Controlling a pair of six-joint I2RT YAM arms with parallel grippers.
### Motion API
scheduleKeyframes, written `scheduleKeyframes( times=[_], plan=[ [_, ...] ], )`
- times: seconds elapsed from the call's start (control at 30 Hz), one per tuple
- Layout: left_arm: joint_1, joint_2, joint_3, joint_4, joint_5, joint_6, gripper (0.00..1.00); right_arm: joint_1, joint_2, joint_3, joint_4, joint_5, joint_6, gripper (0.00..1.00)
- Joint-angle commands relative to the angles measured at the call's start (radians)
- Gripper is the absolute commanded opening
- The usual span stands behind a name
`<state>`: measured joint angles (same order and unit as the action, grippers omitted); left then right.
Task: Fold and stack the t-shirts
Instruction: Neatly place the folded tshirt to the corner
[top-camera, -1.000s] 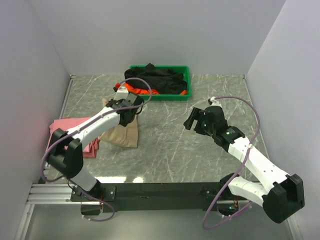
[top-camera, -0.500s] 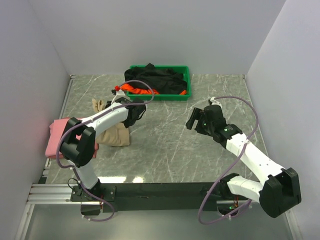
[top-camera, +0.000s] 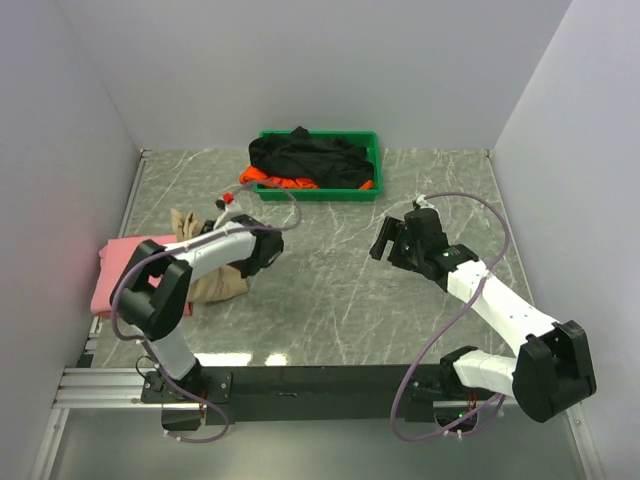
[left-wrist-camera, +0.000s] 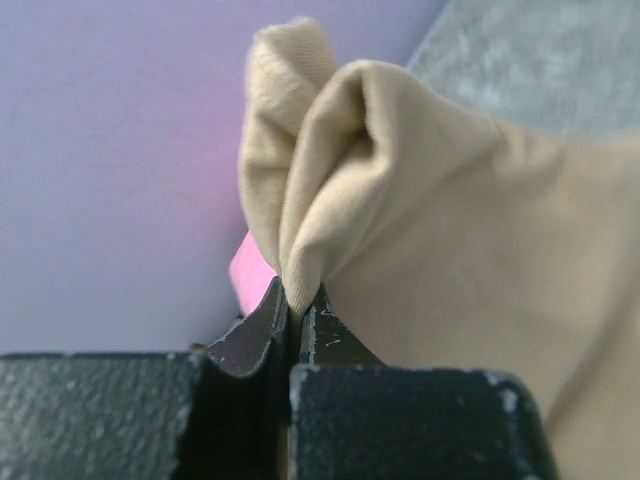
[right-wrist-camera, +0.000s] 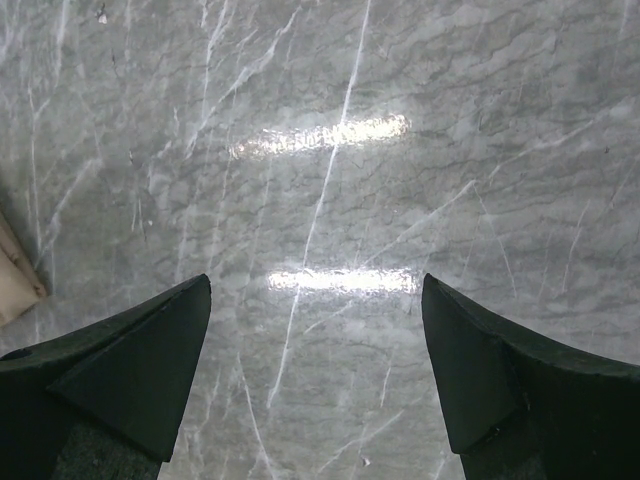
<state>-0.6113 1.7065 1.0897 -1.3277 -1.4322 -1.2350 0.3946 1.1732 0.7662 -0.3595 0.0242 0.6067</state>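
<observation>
The beige t-shirt (top-camera: 205, 283) lies bunched at the left of the table, partly over the pink t-shirt (top-camera: 115, 272), which sits against the left wall. My left gripper (top-camera: 228, 268) is shut on a fold of the beige t-shirt (left-wrist-camera: 430, 220); in the left wrist view the jaws (left-wrist-camera: 295, 295) pinch the cloth, with a bit of the pink t-shirt (left-wrist-camera: 248, 268) behind. The black t-shirt (top-camera: 310, 158) and the orange t-shirt (top-camera: 272, 181) lie heaped in the tray. My right gripper (top-camera: 386, 240) is open and empty over bare table right of centre (right-wrist-camera: 315, 290).
The green plastic tray (top-camera: 376, 166) stands at the back centre. Grey walls close in the left, back and right sides. A corner of the beige t-shirt (right-wrist-camera: 14, 270) shows at the left edge of the right wrist view.
My left gripper has pulled the beige t-shirt to the left, toward and over the pink one, bunching it narrower. The right gripper has barely moved.
</observation>
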Motion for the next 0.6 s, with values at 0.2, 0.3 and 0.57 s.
scheduleKeyframes(
  times=[0.2, 0.3, 0.57],
  plan=[
    [0.133, -0.313, 0.11, 0.202, 0.119, 0.28, 0.01, -0.013, 0.006, 0.001, 0.031, 0.0, -0.012, 0.92],
    [0.208, -0.497, -0.037, 0.562, 0.413, 0.59, 0.01, -0.013, 0.011, 0.004, 0.028, -0.006, -0.012, 0.92],
    [0.481, -0.625, -0.013, 0.572, 0.66, 0.753, 0.01, -0.014, 0.029, 0.001, 0.042, -0.021, -0.008, 0.92]
  ],
)
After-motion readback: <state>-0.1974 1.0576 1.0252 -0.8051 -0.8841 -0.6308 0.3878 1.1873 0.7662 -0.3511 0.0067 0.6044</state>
